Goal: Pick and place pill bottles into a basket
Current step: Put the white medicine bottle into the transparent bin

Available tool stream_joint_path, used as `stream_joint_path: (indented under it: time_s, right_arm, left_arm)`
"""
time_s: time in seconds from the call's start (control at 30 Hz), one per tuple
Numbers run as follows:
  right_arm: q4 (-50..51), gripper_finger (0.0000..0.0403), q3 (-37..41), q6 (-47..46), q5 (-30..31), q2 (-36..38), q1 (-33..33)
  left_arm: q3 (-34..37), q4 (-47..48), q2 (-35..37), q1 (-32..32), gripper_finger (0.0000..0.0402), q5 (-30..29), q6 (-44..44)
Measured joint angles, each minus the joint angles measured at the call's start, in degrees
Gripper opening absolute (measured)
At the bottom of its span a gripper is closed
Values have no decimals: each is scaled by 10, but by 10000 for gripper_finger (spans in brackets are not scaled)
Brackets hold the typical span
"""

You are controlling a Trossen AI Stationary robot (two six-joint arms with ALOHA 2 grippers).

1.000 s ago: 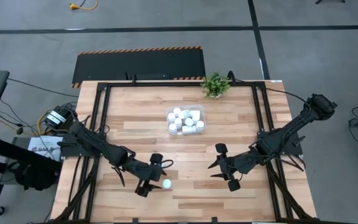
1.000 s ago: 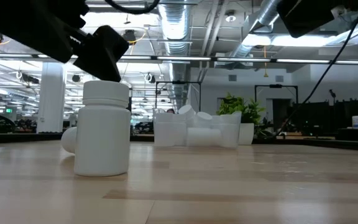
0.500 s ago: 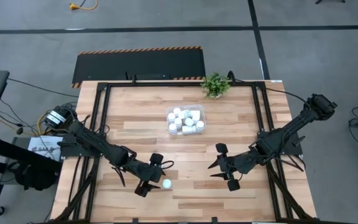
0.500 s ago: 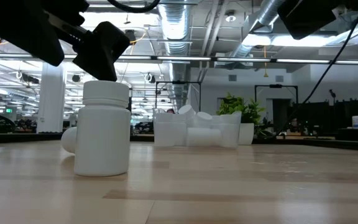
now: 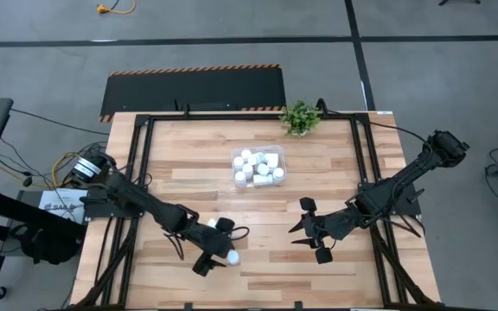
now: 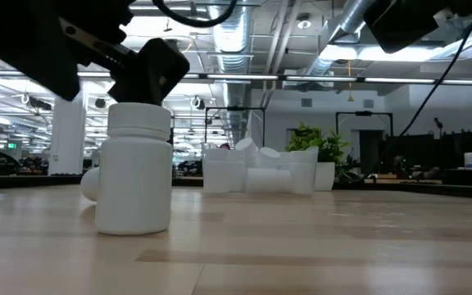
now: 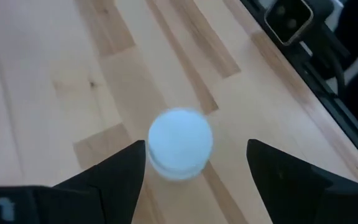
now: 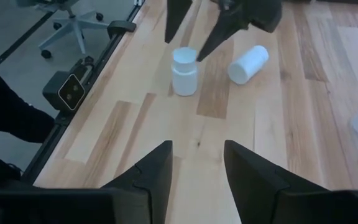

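A white pill bottle (image 5: 232,257) stands upright on its base near the table's near edge; the left wrist view shows its cap (image 7: 180,143) from above. My left gripper (image 5: 220,249) is open and tilted down over it, one finger on either side of the cap (image 6: 140,117); whether a finger touches it I cannot tell. A second bottle (image 5: 212,225) lies on its side just beyond (image 8: 248,64). The clear basket (image 5: 258,167) at the table's middle holds several bottles. My right gripper (image 5: 296,235) hangs open over bare wood at the near right.
A small green potted plant (image 5: 299,117) stands at the far edge, behind the basket. Black frame rails (image 5: 142,164) run along the table's left and right sides. Bare wood (image 5: 271,246) lies between the two grippers.
My left gripper has moved a little toward the table's right edge and rolled slightly, coming over the standing bottle, so that its fingers now flank the cap. This uncovers the lying bottle in the high view. The standing bottle has moved slightly toward the near edge.
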State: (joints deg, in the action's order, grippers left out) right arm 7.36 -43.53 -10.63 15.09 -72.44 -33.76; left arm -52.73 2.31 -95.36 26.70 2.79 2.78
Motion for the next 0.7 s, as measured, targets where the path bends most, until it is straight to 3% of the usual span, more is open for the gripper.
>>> stream_joint_path:
  time_s: [0.7]
  right_arm:
    - [8,138,0,5,0,0,-1]
  left_arm:
    - [-7,-19,-25,-11,268,17,-16]
